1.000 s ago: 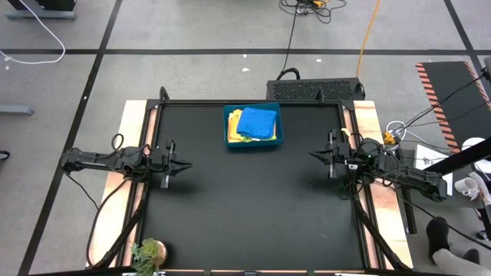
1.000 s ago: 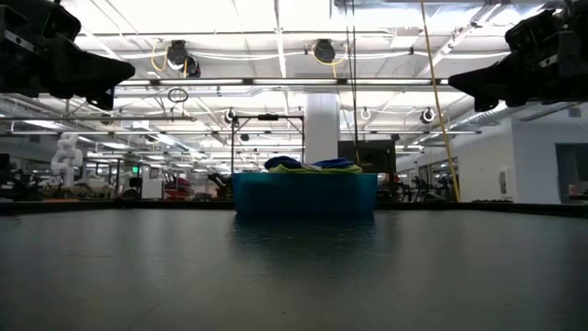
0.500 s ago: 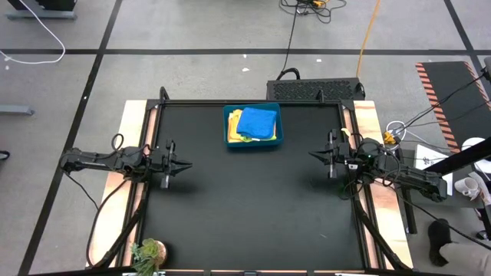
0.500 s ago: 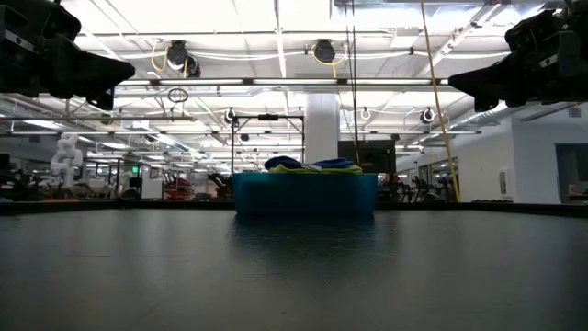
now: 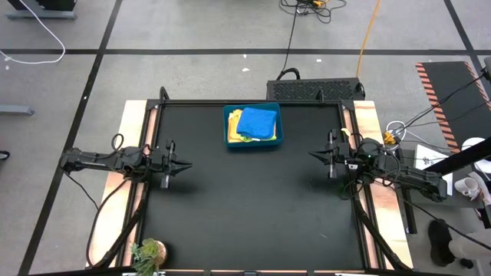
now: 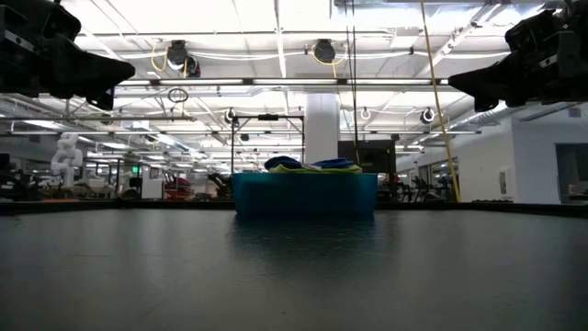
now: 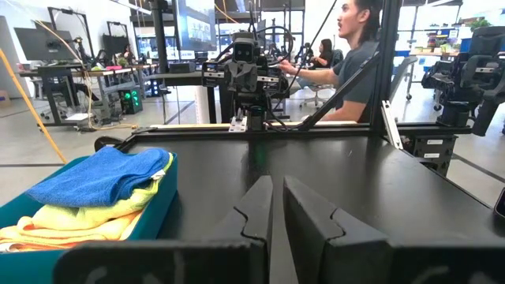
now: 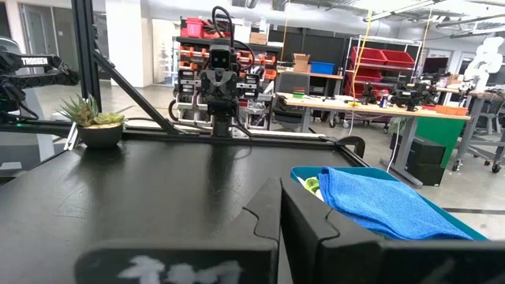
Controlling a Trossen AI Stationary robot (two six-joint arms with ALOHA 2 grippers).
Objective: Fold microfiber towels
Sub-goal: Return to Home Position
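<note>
Nothing has moved: the folded microfiber towels [image 5: 257, 123], blue on top, fill the teal bin [image 5: 226, 126] at the table's [image 5: 253, 207] far edge, while the left gripper [image 5: 184, 165] and right gripper [image 5: 313, 156], fingers pressed together and empty, wait at opposite side edges, so the job looks finished.

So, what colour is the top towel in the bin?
Top towel: bright blue, clearest in high view.

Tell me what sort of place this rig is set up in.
Probably a robotics lab or workshop. Racks of red bins and cluttered workbenches fill the background, a person sits at a station, and the concrete floor carries tape lines and loose cables.
</note>
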